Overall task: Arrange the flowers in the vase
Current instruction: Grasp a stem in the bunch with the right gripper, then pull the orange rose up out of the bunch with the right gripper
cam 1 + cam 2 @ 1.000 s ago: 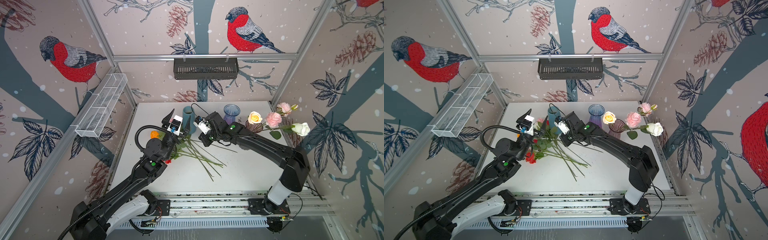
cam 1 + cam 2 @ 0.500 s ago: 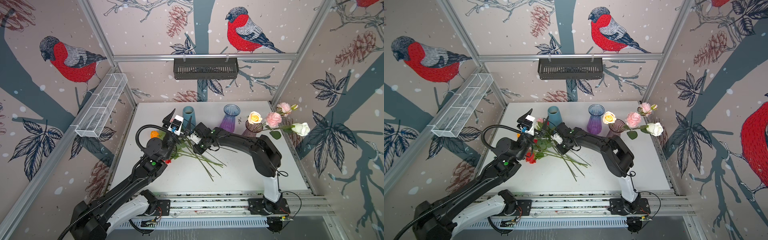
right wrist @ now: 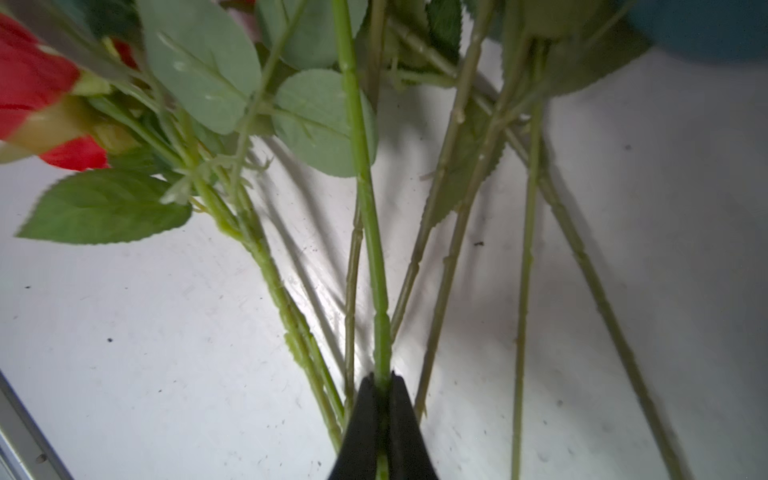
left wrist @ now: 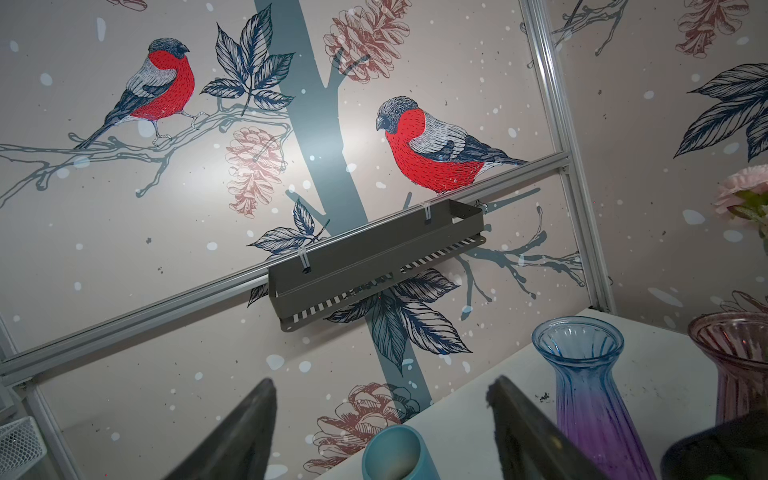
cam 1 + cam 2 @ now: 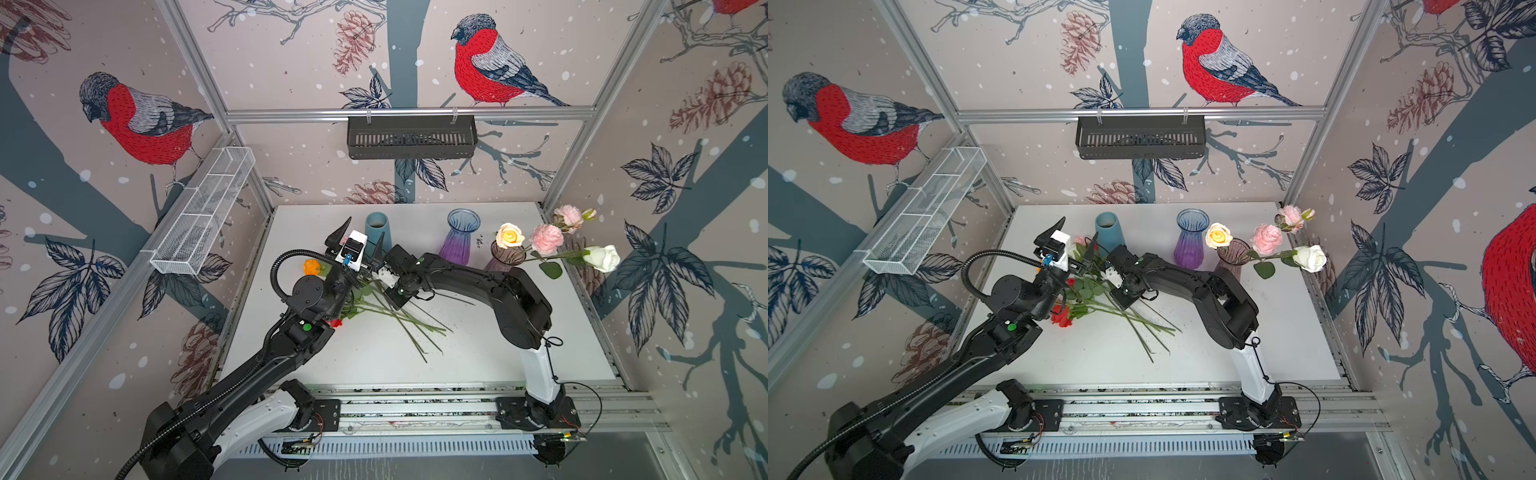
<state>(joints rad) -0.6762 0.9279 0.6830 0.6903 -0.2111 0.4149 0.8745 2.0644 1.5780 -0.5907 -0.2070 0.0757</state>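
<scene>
Both top views are evenly bright and sharp; the left wrist view has a soft glare on the back wall (image 4: 232, 166), and in the right wrist view the stems (image 3: 365, 187) throw soft shadows on the table (image 3: 166, 332) while the red flower (image 3: 25, 83) is blurred.

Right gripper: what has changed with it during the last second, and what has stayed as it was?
The right gripper came down from near the teal vase onto the pile of flowers lying on the table and shut on one green stem. The left gripper stayed open and raised. The teal vase, the blue vase and the pink glass vase with the blooms in it did not move.
</scene>
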